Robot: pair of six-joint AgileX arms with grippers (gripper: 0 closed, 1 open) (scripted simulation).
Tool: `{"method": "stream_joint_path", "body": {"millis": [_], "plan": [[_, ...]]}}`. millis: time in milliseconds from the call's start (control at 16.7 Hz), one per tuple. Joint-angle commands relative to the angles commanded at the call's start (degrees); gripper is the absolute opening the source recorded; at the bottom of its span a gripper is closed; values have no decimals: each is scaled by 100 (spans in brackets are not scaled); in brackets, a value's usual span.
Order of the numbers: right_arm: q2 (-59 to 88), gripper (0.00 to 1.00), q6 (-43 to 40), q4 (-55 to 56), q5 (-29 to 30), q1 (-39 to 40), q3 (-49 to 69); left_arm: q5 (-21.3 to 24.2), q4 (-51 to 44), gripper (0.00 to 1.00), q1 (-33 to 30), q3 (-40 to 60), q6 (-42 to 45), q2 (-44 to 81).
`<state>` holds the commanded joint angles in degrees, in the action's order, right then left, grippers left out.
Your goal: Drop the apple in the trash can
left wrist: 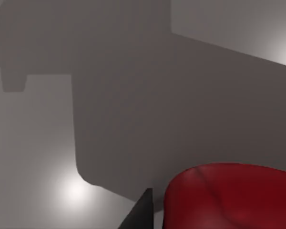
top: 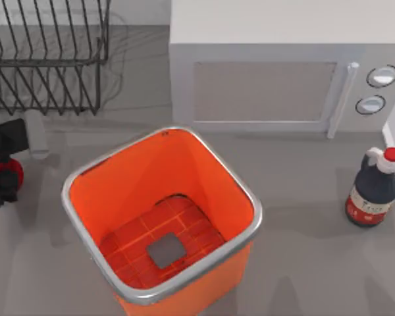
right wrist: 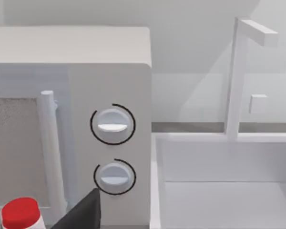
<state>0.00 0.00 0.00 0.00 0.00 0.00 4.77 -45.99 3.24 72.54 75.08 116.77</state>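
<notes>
The trash can [top: 128, 191] sits at the bench's [top: 303, 217] front edge, mouth up. Over by the left edge, the left end effector [top: 3, 178] is right on the apple [top: 10, 172], can't tell if it's actually clamped. A dark bottle [top: 372, 191] stands near the right edge. At the back there's a wire rack [top: 46, 59] and a microwave [top: 270, 72].

Left arm working at table's left edge.
Left gripper [top: 5, 176] reaching low over table's left side, fingers closing around apple [top: 10, 172]; one dark fingertip [left wrist: 140, 213] sitting beside it.
</notes>
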Motion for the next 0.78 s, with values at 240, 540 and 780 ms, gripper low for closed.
{"method": "stream_joint_path", "body": {"millis": [240,540,780], "plan": [[0,100,0,0,0,0,0,-30,25,0,20,39,27,-60],[0,100,0,0,0,0,0,-24,-649,0,50,640,26,-170],[0,100,0,0,0,0,0,-29,-2117,0,15,1606,38,-457]]}}
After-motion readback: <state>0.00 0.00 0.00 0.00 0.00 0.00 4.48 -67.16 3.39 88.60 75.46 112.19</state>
